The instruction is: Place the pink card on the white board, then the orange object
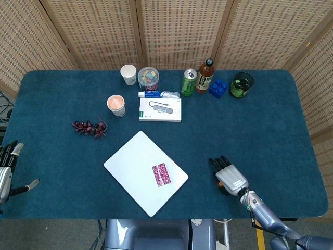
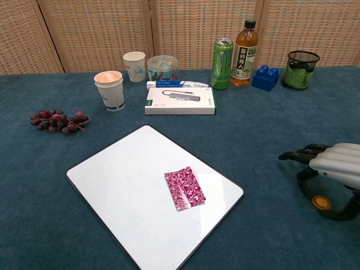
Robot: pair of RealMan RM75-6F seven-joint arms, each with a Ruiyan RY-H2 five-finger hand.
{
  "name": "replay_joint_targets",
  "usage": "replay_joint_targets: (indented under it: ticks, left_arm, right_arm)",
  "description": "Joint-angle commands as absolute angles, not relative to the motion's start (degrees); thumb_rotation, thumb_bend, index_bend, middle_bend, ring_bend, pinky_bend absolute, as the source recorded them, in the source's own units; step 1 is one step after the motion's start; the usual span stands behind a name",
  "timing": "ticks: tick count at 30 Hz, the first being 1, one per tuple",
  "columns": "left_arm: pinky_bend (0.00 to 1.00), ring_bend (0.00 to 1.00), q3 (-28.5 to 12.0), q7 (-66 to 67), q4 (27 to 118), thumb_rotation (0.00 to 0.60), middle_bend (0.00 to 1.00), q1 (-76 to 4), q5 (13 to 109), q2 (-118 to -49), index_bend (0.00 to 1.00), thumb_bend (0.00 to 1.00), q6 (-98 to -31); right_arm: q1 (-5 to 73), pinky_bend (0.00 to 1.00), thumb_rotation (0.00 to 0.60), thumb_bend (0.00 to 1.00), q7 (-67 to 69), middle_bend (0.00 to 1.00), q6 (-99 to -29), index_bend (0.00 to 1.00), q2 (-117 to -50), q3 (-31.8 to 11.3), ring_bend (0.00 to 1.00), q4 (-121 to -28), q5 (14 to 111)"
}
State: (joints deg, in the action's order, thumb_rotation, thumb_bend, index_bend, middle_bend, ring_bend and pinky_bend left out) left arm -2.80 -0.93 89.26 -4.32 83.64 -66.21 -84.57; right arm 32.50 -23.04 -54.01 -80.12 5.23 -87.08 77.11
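Pink card (image 2: pixel 185 188) (long axis running near-to-far) lies on white board (image 2: pixel 112 185).

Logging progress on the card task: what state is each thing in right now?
pink card: flat on white board
orange object: off the board, between right hand's fingers
left hand: holds nothing, by table edge
green can: upright
bottle: upright, capped
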Motion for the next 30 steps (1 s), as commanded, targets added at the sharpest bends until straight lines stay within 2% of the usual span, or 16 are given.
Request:
replay_joint_targets:
  ticks: [1, 11, 17, 24, 30]
  left_arm:
    - [0.0, 0.0, -2.81, -0.88, 89.25, 0.508, 0.0, -4.33, 83.59, -66.24, 0.0, 0.0, -84.53]
    - [0.0, 0.0, -3.11, -0.63, 89.08, 0.508, 0.0, -4.5, 82.91, -66.35, 0.0, 0.0, -84.13]
    - [0.0, 0.0, -3.59, -1.19, 88.69, 0.508, 0.0, -4.83, 81.88, -66.29, 0.0, 0.0, -83.29]
    - [0.0, 0.0, -3.87, -2.56, 88.18, 0.507, 0.0, -5.15, 81.15, -65.99, 0.0, 0.0, -82.32]
    - [0.0, 0.0, -3.76, -3.67, 87.99, 0.506, 0.0, -5.26, 81.31, -65.59, 0.0, 0.0, -81.92]
  right_arm:
    - [32.87, 0.0, 0.6, 0.4, -23.15, 0.0, -54.13, 0.51, -79.76, 4.53, 0.0, -88.21, 77.58]
    - [39.7, 0.0, 0.6, 0.4, -32.07, 0.0, -50.32, 0.51, -80.44, -3.07, 0.0, -96.94, 72.45]
    - [46.9, 0.0, 0.6, 0.4, -41.84, 0.0, -47.79, 0.51, -87.47, -8.75, 0.0, -98.79, 59.54]
    - [53.86, 0.0, 0.6, 0.4, -52.14, 0.0, -50.91, 0.51, -97.0, -10.75, 0.0, -95.89, 47.35]
    - [57.4, 0.0, 0.6, 0.4, -56.48, 0.0, -54.22, 0.51, -101.52, -11.32, 0.0, -94.02, 41.49]
